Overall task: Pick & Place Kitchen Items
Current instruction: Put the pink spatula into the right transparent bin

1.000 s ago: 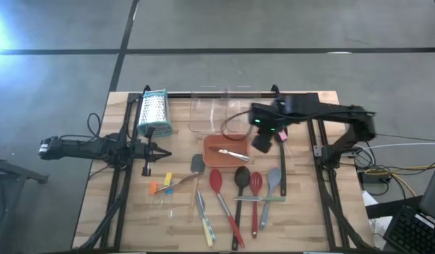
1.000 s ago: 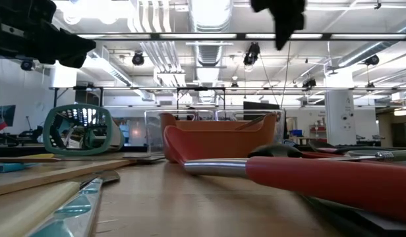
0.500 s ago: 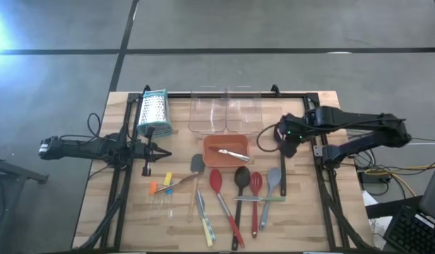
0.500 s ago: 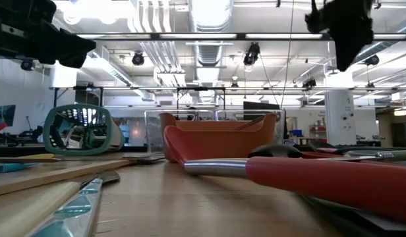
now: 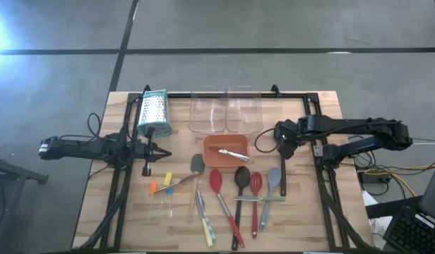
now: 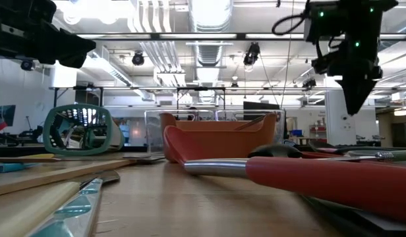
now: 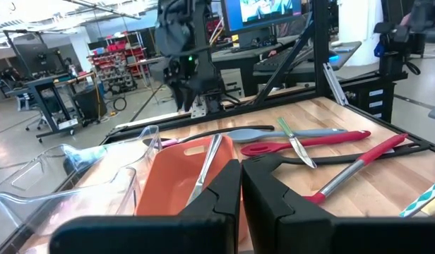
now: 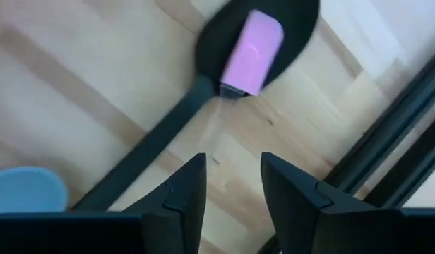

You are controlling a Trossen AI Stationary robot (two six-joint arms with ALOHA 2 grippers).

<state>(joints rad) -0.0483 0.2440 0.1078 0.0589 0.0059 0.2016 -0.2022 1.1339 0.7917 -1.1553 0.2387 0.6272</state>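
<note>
My right gripper [image 5: 284, 146] hangs open and empty, pointing down, above the head of a black spoon [image 8: 260, 32]. A small pink piece [image 8: 251, 51] lies on that head. The spoon's handle [image 5: 282, 176] runs toward the near edge. In the low view my right gripper [image 6: 356, 105] is well above the table. A red spoon [image 5: 216, 180], a black spoon [image 5: 241, 176], a red slotted spatula [image 5: 255, 185] and a grey spoon [image 5: 274, 176] lie flat on the table. My left gripper [image 5: 161, 153] is shut and empty at the table's left.
An orange tray [image 5: 212, 158] holding a metal-handled tool stands mid-table, with clear tubs [image 5: 224, 111] behind it. A metal grater with teal trim [image 5: 153, 113] lies at the far left. Small coloured pieces [image 5: 161, 185] and thin tools [image 5: 202, 215] lie near left. A black frame rail [image 5: 318, 148] runs right of my right gripper.
My right gripper has gone from over the orange tray's far right corner toward the table's right edge. It has then come down toward the black spoon with the pink piece. It has stayed open and empty.
</note>
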